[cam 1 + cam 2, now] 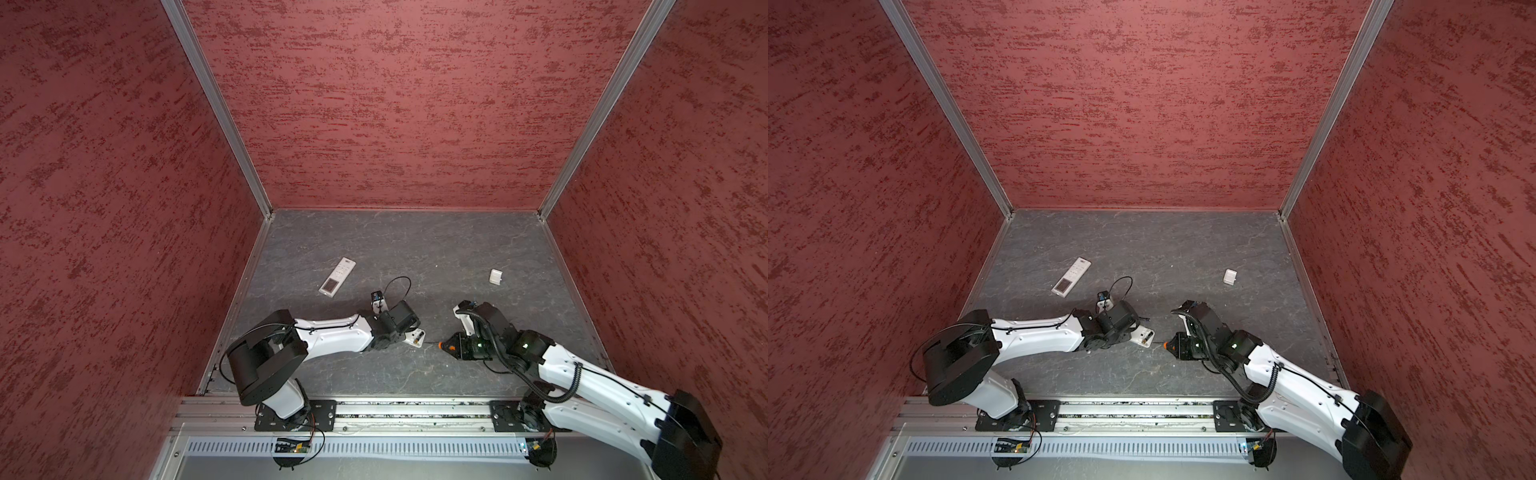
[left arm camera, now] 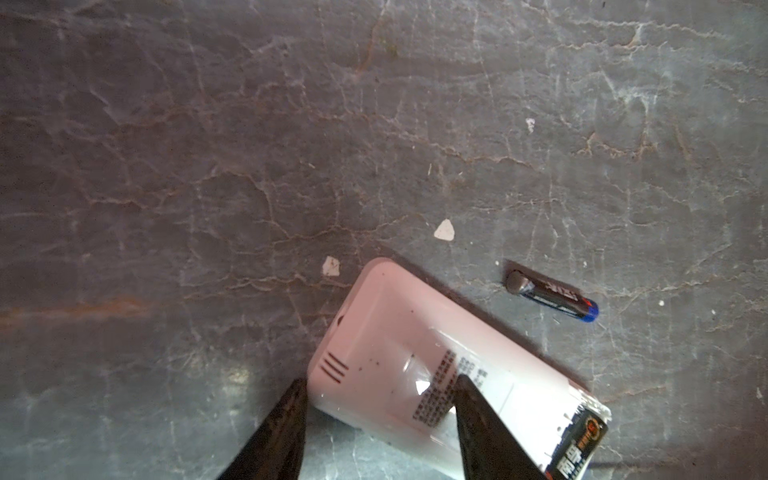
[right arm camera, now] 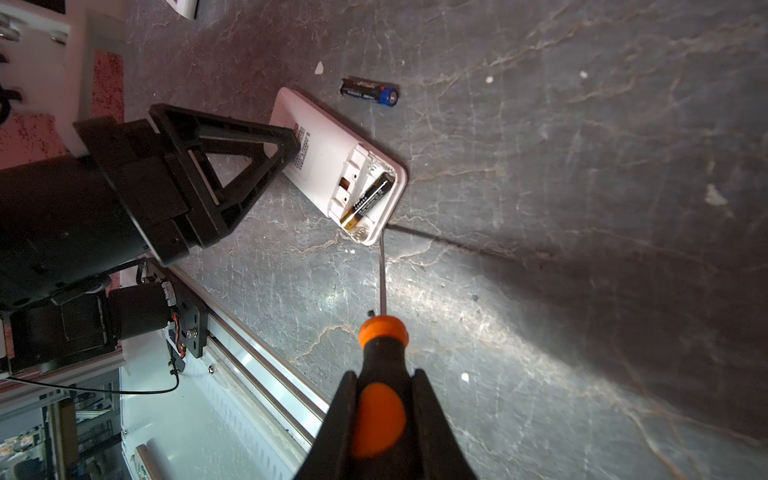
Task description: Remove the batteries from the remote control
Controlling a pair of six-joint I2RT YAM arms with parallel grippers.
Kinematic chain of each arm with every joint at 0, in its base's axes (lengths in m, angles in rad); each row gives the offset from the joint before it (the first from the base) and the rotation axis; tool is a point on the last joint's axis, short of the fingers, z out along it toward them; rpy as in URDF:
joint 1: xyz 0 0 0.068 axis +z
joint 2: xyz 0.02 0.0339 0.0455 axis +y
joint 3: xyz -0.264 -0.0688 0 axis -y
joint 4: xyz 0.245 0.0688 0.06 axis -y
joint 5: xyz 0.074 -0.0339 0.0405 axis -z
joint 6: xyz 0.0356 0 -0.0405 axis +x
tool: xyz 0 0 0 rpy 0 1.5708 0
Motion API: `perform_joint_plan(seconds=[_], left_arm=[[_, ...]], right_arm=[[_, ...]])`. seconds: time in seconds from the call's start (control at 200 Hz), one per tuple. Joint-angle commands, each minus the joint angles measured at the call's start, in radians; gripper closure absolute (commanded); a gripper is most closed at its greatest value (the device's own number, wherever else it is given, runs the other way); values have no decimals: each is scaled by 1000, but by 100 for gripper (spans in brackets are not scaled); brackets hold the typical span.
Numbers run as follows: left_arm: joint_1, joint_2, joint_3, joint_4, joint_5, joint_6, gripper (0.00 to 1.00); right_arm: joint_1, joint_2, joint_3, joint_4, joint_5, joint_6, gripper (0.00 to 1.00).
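Note:
A white remote control (image 3: 328, 141) lies back up near the front middle of the grey table, seen in both top views (image 1: 415, 336) (image 1: 1144, 336). Its battery bay is open, and one dark battery with a gold end (image 3: 368, 199) (image 2: 582, 440) lies in it. Another dark battery with a blue end (image 3: 369, 91) (image 2: 552, 294) lies loose on the table beside the remote. My left gripper (image 2: 381, 380) (image 3: 286, 143) is part open over the remote. My right gripper (image 3: 385, 374) (image 1: 451, 345) is shut on an orange-and-black screwdriver (image 3: 382, 332), whose thin shaft reaches the rim of the remote's open end.
A second white remote (image 1: 337, 276) (image 1: 1072, 276) lies face up further back on the left. A small white cover (image 1: 495, 276) (image 1: 1229, 276) sits at the back right. Small white chips (image 2: 444, 230) dot the table. An aluminium rail (image 1: 374, 411) runs along the front edge, and red walls enclose three sides.

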Motion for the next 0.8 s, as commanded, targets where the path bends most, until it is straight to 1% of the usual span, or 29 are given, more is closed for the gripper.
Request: perform_joint_plan(seconds=[0.0,0.105,0.381,0.797], left_arm=[[-28,31,-39,-89,91,1,45],[-32,30,-39,-96,89,-5,45],[-38,21,-40,-107,79,-18,45],[-49,16,-41,-115,68,-34,46]], right_arm=[[7,-5,-23,74,-14,30,100],[7,-15,-23,70,-13,35,100],[7,-77,37,-62,8,14,100],[9,-43,19,21,-12,24,100]])
